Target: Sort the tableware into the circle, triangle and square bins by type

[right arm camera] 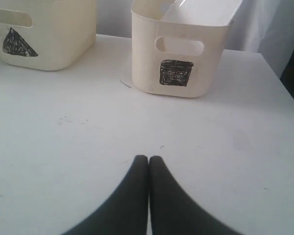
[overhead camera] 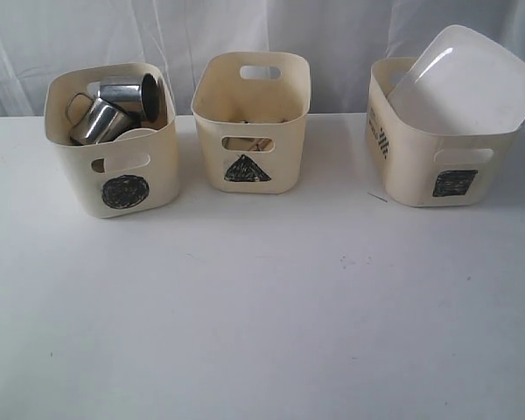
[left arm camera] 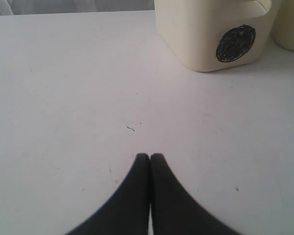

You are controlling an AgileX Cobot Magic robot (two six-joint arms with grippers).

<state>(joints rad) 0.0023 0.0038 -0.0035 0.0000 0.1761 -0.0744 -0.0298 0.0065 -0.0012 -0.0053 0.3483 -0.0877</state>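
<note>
Three cream tubs stand in a row at the far side of my worktop [overhead camera: 262, 306]. The left circle bin [overhead camera: 79, 179] holds two steel mugs [overhead camera: 101, 122], tipped over side by side. The middle triangle bin [overhead camera: 289, 131] shows wooden chopsticks [overhead camera: 249, 143] through its handle slot. The right square bin [overhead camera: 411, 171] carries the white plate [overhead camera: 464, 83], leaning tilted above its rim.
</note>
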